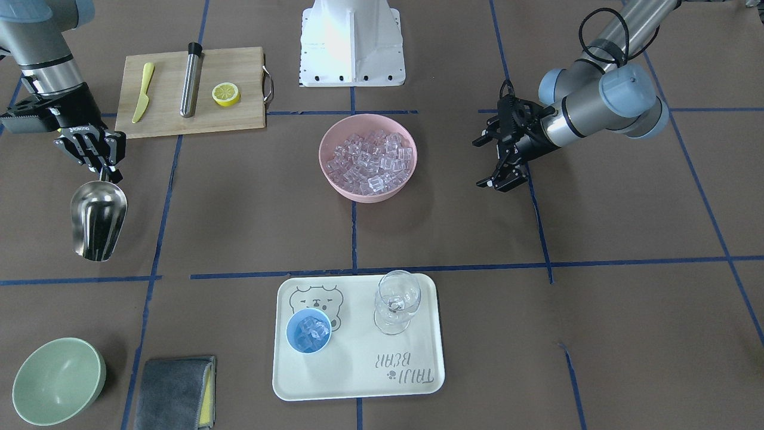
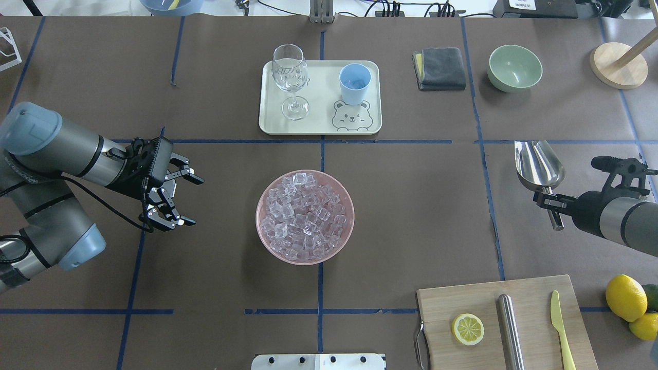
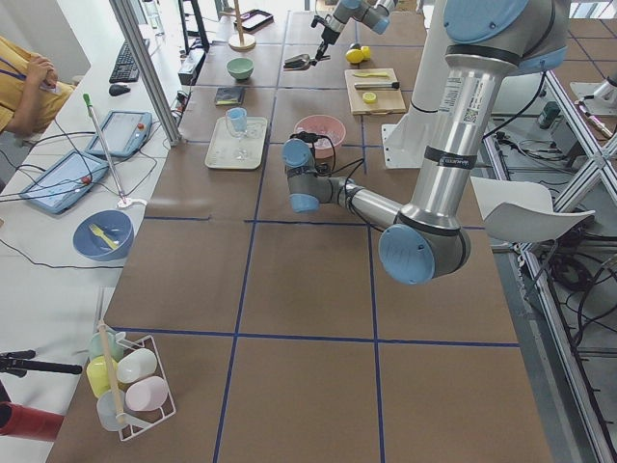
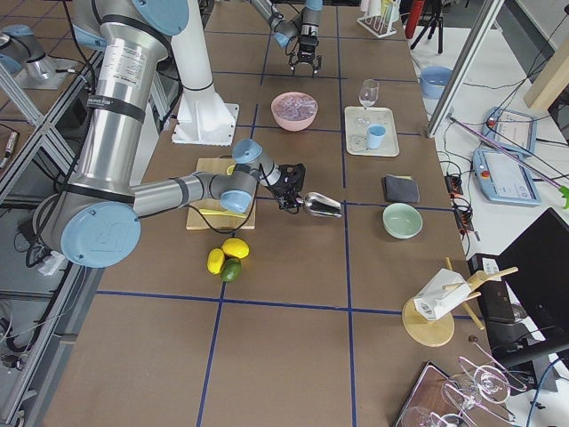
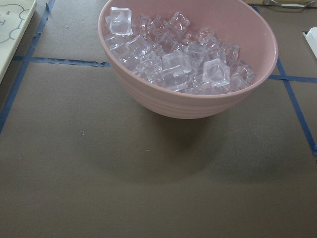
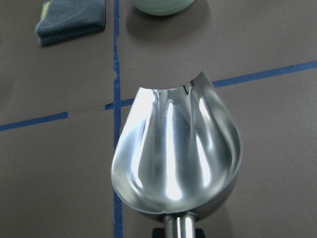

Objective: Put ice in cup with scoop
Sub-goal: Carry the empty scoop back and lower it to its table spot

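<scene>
My right gripper (image 2: 549, 201) is shut on the rod handle of the steel scoop (image 2: 536, 163), held above the table at my far right. Its trough (image 6: 176, 158) is empty. The ice (image 2: 303, 216) fills a pink bowl (image 2: 262, 234) at the table's middle, also close up in the left wrist view as ice (image 5: 173, 64). My left gripper (image 2: 194, 201) stands open and empty to the left of that bowl, apart from it. The light-blue cup (image 1: 308, 330) stands on the cream tray (image 1: 358, 382) and holds a few cubes.
A clear stemmed glass (image 1: 396, 301) shares the tray. A cutting board (image 2: 506, 324) carries a lemon half, a yellow knife and a steel cylinder. A green bowl (image 2: 514, 67) and grey cloth (image 2: 439, 68) lie beyond the scoop. Whole lemons (image 2: 624, 297) sit at the right edge.
</scene>
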Tool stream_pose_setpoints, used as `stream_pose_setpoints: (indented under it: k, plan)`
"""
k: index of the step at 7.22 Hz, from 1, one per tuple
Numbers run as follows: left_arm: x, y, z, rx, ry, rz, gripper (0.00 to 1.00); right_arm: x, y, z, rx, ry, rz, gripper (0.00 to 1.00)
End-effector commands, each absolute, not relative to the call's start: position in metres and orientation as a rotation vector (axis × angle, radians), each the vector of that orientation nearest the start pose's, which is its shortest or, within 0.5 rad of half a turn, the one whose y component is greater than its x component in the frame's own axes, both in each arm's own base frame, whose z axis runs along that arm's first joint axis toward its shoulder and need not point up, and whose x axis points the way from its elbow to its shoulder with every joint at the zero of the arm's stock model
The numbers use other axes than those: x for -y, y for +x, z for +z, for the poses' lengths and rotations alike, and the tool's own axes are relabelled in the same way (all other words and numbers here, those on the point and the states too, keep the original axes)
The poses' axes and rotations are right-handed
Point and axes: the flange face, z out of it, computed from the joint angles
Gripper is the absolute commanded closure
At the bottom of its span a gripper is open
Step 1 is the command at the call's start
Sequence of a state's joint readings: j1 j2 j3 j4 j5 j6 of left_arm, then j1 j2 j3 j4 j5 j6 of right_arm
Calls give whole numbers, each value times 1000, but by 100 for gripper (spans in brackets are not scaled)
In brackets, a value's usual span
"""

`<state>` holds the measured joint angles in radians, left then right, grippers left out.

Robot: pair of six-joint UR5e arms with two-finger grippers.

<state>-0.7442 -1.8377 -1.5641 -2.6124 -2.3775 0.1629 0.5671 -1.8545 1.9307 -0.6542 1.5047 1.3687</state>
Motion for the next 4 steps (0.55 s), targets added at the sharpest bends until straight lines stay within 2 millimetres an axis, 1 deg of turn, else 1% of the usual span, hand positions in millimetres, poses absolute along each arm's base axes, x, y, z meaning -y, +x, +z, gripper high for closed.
stream_pose_setpoints:
  k: [1,2,3,4]
  plan:
    - [441,388,393,-1138,1016,1330,0,331,-282,527,900,442,362,100]
    - [440,389,394,-1140,1014,1332,0,327,-289,529,896,438,346,100]
    - [441,389,396,-1138,1010,1330,0,326,-291,528,900,437,346,100]
    - [441,389,396,-1138,1009,1329,0,325,-293,532,893,435,343,100]
